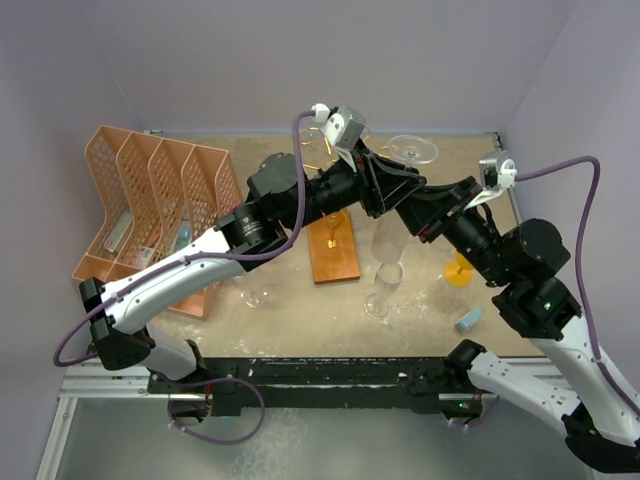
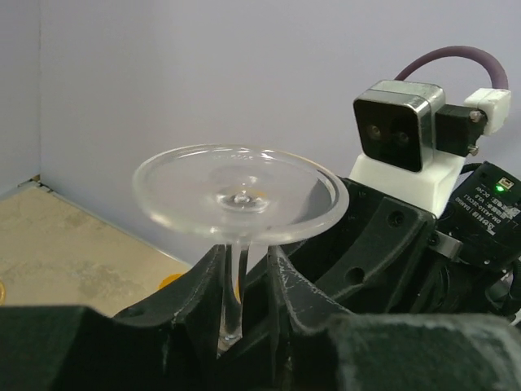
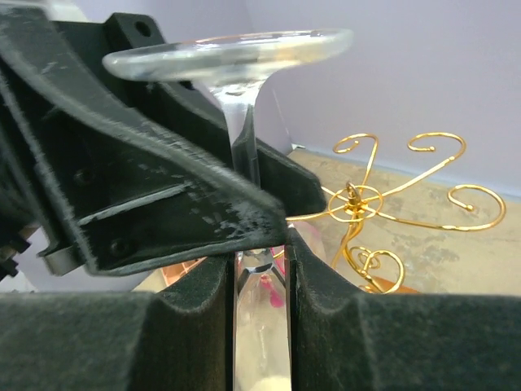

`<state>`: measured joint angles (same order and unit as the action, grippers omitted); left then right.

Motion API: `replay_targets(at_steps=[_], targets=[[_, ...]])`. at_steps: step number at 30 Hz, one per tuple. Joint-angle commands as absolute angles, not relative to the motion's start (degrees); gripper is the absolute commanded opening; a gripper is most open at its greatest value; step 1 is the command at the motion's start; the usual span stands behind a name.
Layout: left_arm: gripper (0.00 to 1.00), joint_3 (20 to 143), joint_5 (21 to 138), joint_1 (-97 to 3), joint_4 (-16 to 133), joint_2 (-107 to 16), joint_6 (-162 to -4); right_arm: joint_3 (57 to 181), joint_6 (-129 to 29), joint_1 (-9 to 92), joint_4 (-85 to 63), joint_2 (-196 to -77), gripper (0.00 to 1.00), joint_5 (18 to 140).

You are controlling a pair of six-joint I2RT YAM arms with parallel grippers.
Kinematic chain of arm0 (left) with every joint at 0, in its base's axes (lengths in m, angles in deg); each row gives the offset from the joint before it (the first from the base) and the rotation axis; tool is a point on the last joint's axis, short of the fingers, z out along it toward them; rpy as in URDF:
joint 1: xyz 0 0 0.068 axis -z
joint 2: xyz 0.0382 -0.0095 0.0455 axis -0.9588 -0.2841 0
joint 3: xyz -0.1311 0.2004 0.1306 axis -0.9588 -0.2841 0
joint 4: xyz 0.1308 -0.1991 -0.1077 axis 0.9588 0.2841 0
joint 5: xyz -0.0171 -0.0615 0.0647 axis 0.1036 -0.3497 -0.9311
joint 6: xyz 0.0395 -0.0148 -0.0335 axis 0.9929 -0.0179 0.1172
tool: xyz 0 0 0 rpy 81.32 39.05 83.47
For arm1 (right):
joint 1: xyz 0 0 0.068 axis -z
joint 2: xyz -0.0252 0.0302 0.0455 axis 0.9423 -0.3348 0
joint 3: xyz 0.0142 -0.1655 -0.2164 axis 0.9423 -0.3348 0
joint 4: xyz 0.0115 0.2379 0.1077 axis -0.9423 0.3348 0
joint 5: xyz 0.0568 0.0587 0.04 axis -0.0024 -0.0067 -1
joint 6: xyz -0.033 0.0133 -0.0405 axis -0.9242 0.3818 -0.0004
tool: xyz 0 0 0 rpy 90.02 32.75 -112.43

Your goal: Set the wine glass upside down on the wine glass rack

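Top view: wine glass (image 1: 413, 150) upside down, foot up, where the two arms meet. It sits at 2 o'clock from the wine glass rack (image 1: 333, 255) and apart from it. Peach organiser (image 1: 150, 200) at 9 o'clock on the table (image 1: 280, 325).

Left wrist: glass foot (image 2: 236, 199) on top, stem dropping between the left jaws. Jaws narrow, with a slim gap on the stem's 3 o'clock side, so no pinch.

Right wrist: right jaws closed on the glass stem, and the glass fills the gap. Gold rack arms (image 3: 354, 198) at 3 o'clock.
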<state>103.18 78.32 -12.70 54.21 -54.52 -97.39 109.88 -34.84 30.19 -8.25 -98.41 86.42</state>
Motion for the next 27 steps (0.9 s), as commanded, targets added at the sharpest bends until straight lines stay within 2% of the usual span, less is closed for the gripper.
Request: replay_targets(at_steps=[1,5,7,19,27], targets=[[0.30,103.07,77.35,-11.53,53.12,-51.33,-97.97,109.46,-34.77,30.42,-13.94,-97.57,0.00,93.64],[0.48,105.28,74.49,-11.54,54.22,-51.33,-96.83,111.50,-34.54,30.37,-12.82,-97.37,0.00,98.25],[0.52,106.16,72.93,-11.54,54.74,-51.32,-96.16,112.83,-34.16,30.44,-12.12,-97.40,0.00,99.33],[0.58,103.80,59.67,-12.30,57.45,-45.87,-91.56,117.42,-38.62,30.42,-8.11,-99.85,0.00,113.30],[0.58,100.25,57.85,-23.85,60.24,-43.35,-101.48,118.06,-46.95,30.38,-9.77,-103.03,0.00,126.17]])
